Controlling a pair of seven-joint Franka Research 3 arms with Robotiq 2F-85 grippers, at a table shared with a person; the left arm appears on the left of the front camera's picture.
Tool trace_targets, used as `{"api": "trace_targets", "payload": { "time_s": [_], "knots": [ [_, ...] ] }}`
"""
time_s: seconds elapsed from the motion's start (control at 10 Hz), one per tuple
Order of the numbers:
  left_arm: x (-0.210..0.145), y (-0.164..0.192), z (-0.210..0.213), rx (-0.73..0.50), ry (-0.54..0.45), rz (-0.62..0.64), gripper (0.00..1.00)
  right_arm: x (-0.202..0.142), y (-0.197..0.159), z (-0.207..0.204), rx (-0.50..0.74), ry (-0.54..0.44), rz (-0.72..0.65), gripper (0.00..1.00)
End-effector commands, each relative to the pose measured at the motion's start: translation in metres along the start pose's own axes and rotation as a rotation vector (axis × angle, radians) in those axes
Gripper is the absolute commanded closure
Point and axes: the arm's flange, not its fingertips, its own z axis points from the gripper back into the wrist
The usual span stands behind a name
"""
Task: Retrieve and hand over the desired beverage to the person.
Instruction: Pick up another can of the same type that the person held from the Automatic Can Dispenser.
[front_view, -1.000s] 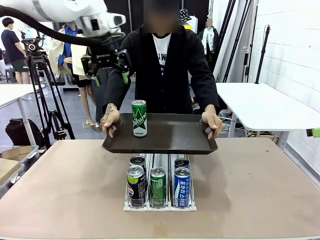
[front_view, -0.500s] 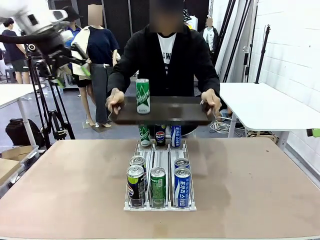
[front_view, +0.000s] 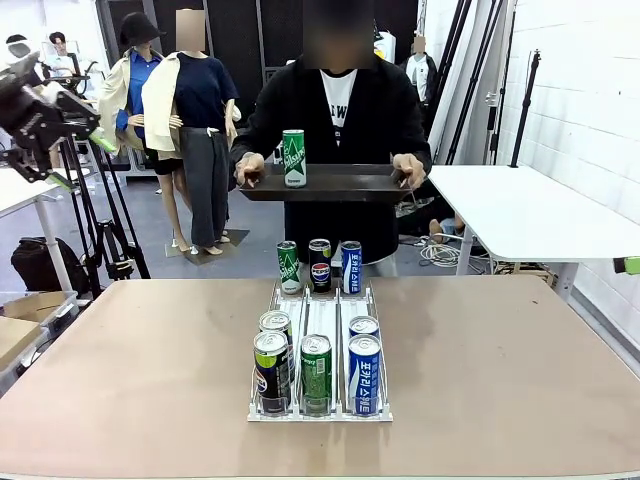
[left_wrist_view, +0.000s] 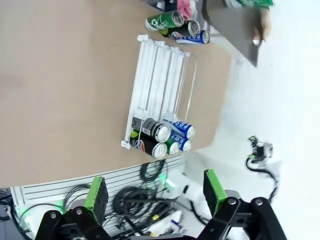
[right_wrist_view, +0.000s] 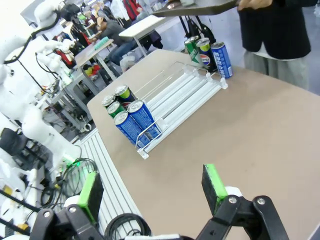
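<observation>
Left claw (left_wrist_view: 155, 192): jaws wide apart, empty, high beside table (front_view: 500, 370).
Right claw (right_wrist_view: 152, 187): jaws wide apart, empty, over table.
Rack (front_view: 322, 318): mid-table, cans at both ends.
Green can (front_view: 293, 158): upright on tray (front_view: 350, 184).
Tray: held in both hands by person (front_view: 340, 110), far side.

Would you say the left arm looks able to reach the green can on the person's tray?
Probably yes: the open left end effector hangs about level with the tray, nothing visibly between it and the green can standing alone there.
</observation>
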Motion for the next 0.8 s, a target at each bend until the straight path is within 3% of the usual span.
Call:
{"api": "trace_targets", "payload": {
  "time_s": [0.0, 0.3, 0.4, 0.7],
  "knots": [
    [-0.012, 0.030, 0.003, -0.129, -0.010, 0.018, 0.00, 0.001, 0.000, -0.002, 0.008, -0.014, 0.003, 0.00],
    [-0.015, 0.066, -0.017, -0.224, 0.039, 0.021, 0.00, 0.001, 0.000, -0.002, 0.008, -0.014, 0.003, 0.00],
    [-0.011, 0.082, -0.027, -0.266, 0.052, -0.029, 0.00, 0.001, 0.000, -0.002, 0.008, -0.014, 0.003, 0.00],
    [-0.001, 0.140, -0.051, -0.348, 0.034, -0.017, 0.00, 0.001, 0.000, -0.002, 0.008, -0.014, 0.003, 0.00]
  ]
}}
